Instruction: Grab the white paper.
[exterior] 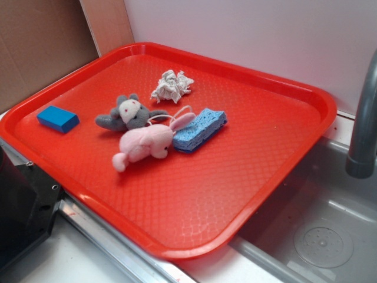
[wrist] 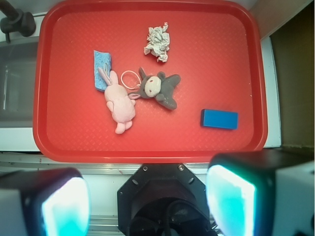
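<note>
Your gripper (wrist: 147,196) hangs high over the near edge of the red plastic tray (wrist: 59,142), its glowing pads (wrist: 64,206) spread wide apart and empty, likely to survey before descending. The crumpled off-white paper wad (wrist: 158,42) lies at twelve o'clock, apart from the grey plush mouse (wrist: 160,88), pink plush bunny (wrist: 119,102), blue sponge (wrist: 102,66) and blue rectangular block (wrist: 219,119). Both views show the sink; the exterior view omits the gripper.
</note>
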### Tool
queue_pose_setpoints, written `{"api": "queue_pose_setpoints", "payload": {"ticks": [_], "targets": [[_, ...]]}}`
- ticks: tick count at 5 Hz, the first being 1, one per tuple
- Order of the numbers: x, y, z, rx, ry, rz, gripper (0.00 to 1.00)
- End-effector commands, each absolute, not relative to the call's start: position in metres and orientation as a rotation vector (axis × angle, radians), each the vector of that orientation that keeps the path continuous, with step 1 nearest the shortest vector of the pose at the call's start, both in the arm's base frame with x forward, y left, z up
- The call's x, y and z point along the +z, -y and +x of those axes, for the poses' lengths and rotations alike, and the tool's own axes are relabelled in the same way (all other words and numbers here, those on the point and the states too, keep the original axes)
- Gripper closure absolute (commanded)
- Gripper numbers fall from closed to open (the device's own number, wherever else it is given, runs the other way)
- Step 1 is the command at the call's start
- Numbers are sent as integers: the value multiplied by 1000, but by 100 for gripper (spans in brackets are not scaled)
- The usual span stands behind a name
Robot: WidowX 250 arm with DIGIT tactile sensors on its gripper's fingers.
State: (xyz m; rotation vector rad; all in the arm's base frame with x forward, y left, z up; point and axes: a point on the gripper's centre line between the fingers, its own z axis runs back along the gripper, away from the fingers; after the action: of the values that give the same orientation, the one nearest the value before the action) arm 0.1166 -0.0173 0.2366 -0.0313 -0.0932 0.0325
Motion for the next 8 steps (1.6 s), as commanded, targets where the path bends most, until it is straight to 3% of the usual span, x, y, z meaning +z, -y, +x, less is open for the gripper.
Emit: {"api": "queue_pose_setpoints", "payload": {"ticks": [1, 2, 4, 7, 8], "targets": [[237, 17, 117, 33, 93, -31, 0], [225, 9, 137, 170, 150, -35, 0], [184, -23, 188, 410, 269, 22, 0], [109, -27, 254, 546, 261, 117, 0], [78, -34, 272, 539, 218, 43, 0]]}}
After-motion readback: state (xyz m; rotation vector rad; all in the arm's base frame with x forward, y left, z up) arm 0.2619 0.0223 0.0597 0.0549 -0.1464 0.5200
